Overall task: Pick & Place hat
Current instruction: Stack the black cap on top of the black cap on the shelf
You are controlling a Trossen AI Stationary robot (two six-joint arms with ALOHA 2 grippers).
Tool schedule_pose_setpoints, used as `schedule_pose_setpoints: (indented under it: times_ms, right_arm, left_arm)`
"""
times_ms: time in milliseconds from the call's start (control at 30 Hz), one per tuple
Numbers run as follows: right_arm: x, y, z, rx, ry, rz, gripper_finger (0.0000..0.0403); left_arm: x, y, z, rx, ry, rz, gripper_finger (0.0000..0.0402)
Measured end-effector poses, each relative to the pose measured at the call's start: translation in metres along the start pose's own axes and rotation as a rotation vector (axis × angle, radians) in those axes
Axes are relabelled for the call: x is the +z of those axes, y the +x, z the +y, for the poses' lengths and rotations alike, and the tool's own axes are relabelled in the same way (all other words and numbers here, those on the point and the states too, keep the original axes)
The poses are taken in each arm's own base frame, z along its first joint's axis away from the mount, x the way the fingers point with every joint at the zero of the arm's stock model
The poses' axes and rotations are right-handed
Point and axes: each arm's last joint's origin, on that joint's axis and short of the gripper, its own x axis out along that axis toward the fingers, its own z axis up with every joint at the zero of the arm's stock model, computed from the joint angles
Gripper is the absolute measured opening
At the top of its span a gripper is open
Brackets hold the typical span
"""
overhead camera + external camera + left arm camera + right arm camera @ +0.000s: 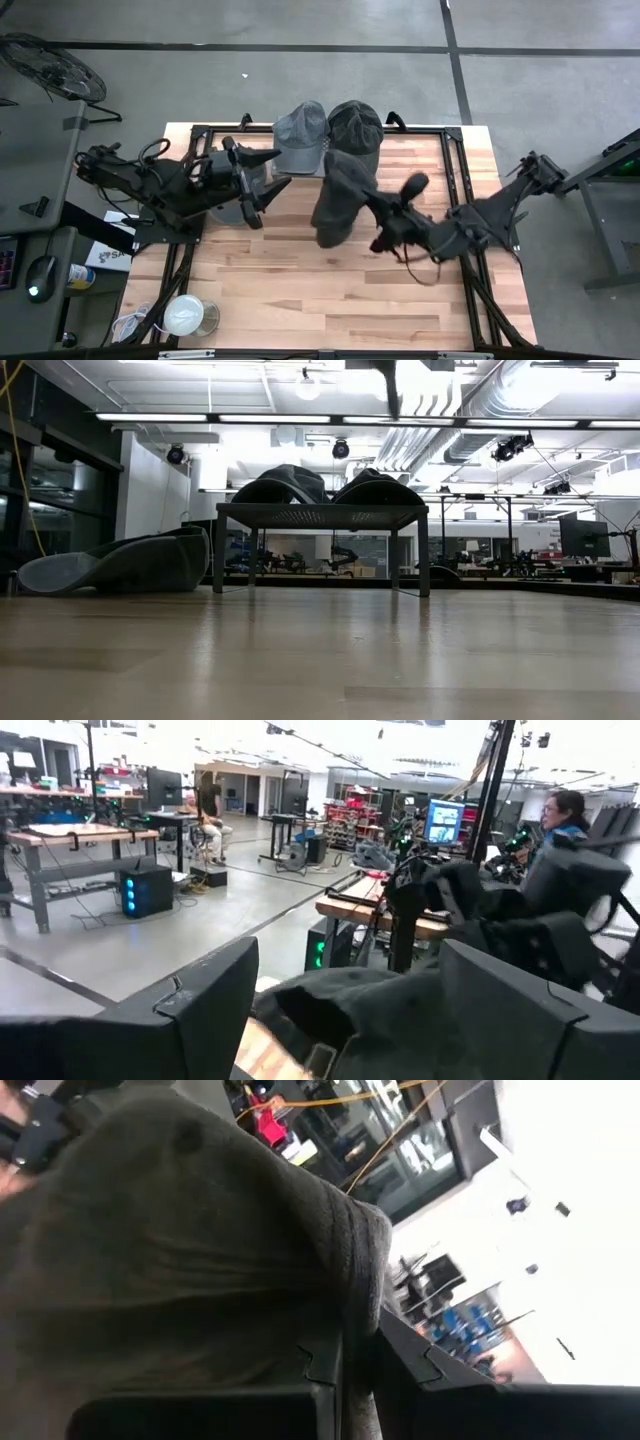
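Observation:
A dark grey hat [338, 195] hangs over the middle of the wooden table, with my right gripper [378, 208] shut on it. In the right wrist view this hat [180, 1250] fills most of the picture. My left gripper [277, 171] stands open just left of the hat, touching nothing; the hat [370, 1010] shows beyond its fingers. A blue-grey cap [300, 135] and a dark cap [356, 125] rest on a low black rack [320, 515] at the far edge. Another grey hat [120, 565] lies on the table under my left arm. My right gripper pinches the hat's edge [352, 1342] between its two fingers, where a ribbed seam runs down into them. The fingers come about level from the table's right side. The hat is lifted clear of the table and droops away from the fingers toward the left arm.
A white round container [185, 315] stands at the near left corner. A black frame [455, 150] runs along the table's far and side edges. Bare wood [330, 290] lies toward the near edge. A person [565, 815] sits in the room beyond.

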Motion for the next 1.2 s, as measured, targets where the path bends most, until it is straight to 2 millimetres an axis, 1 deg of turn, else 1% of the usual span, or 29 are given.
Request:
schedule_pose_setpoints:
  times_ms: [267, 433, 600, 700, 833, 967, 1100, 1200]
  right_arm:
    - [-0.015, 0.037, -0.046, 0.083, 0.171, 0.124, 0.0022]
    - [-0.029, 0.054, -0.076, 0.137, 0.281, 0.205, 0.0022]
    - [-0.044, 0.071, -0.099, 0.175, 0.356, 0.263, 0.0022]
    - [-0.054, 0.081, -0.113, 0.177, 0.420, 0.290, 0.0022]
    - [-0.072, 0.094, -0.126, 0.186, 0.467, 0.338, 0.0022]
    - [-0.088, 0.104, -0.138, 0.187, 0.551, 0.378, 0.0022]
    - [-0.098, 0.110, -0.148, 0.152, 0.608, 0.406, 0.0022]
    - [-0.103, 0.111, -0.158, 0.173, 0.673, 0.402, 0.0022]
  left_arm:
    - [0.004, -0.003, 0.003, -0.011, 0.036, -0.010, 0.0308]
    - [0.005, -0.007, 0.006, -0.050, 0.048, 0.000, 0.0308]
    - [0.009, -0.014, 0.013, -0.052, 0.068, 0.017, 0.0308]
    - [0.009, -0.017, 0.017, -0.049, 0.108, 0.035, 0.0308]
    - [0.007, -0.019, 0.020, 0.003, 0.172, 0.056, 0.0308]
    - [0.007, -0.020, 0.024, 0.067, 0.252, 0.071, 0.0308]
    - [0.006, -0.020, 0.025, 0.134, 0.312, 0.079, 0.0308]
    - [0.007, -0.020, 0.027, 0.183, 0.338, 0.083, 0.0308]
